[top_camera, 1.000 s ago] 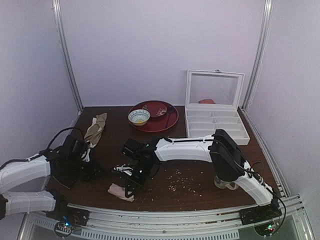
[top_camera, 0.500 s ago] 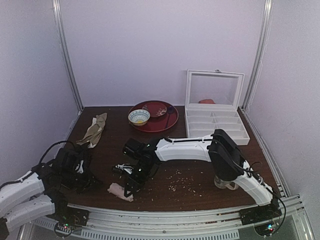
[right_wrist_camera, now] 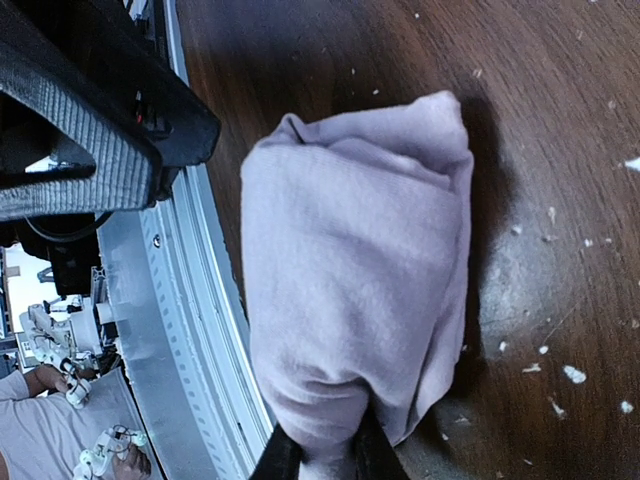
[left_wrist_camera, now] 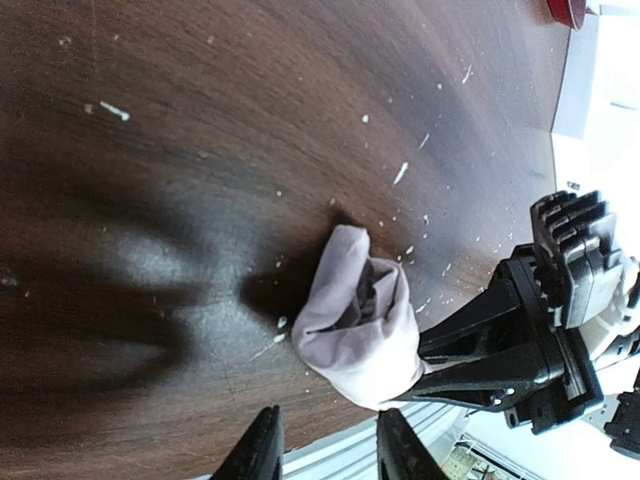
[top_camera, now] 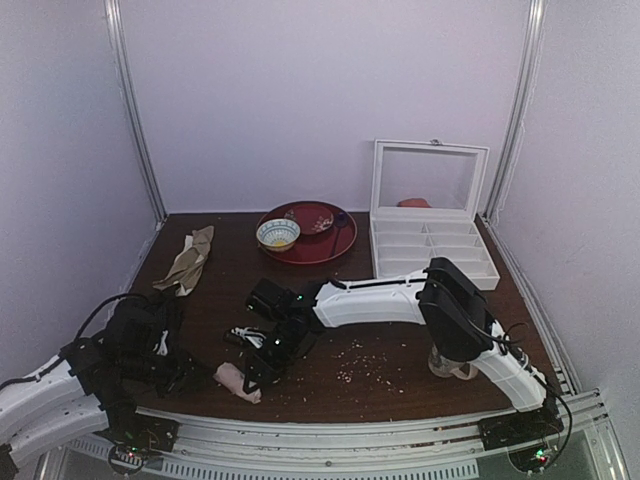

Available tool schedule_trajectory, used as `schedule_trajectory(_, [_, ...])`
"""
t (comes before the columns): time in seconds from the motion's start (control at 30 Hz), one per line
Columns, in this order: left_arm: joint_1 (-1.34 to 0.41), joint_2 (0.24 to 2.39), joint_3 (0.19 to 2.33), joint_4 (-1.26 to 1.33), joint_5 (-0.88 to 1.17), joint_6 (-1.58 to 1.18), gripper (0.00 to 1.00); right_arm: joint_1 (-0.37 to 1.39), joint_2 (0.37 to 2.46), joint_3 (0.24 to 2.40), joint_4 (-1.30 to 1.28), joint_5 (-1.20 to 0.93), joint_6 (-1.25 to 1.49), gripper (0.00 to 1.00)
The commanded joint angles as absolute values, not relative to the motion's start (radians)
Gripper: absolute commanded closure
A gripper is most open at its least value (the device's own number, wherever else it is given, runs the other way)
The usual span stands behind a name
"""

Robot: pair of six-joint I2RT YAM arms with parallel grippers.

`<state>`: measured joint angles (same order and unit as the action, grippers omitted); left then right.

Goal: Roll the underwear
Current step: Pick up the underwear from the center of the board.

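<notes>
From above, the underwear (top_camera: 238, 381) is lying as a small pink bundle near the table's (top_camera: 230, 280) front edge, folded but not yet rolled. The right hand (top_camera: 256, 368) is pinching one end, and the left hand (top_camera: 188, 372) is sitting beside it in shadow. The left wrist view is showing its fingers (left_wrist_camera: 262, 450) parted on nothing and mostly cut off. The right wrist view is showing the fabric clamped. The rolling still seems left, though the fold's tightness is proving hard to judge.
</notes>
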<state>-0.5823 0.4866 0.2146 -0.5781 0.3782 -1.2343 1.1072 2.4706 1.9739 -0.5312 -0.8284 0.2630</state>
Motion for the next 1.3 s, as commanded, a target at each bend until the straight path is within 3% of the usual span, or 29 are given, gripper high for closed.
schedule_trajectory(0.0, [-0.602,0.48,0.199,-0.548,0.366,-1.289,0.55,1.125,2.537,1.908,-0.538,-0.625,0.313,1.0])
schedule_trajectory(0.67, [-0.711,0.561,0.132,-0.3,0.24,-1.418,0.42,1.127,2.538,1.902,-0.443,-0.574,0.422,1.0])
schedule_trajectory(1.27, [-0.715,0.656,0.097,-0.177,0.186,-1.454,0.4,1.128,2.545,1.907,-0.409,-0.596,0.45,1.0])
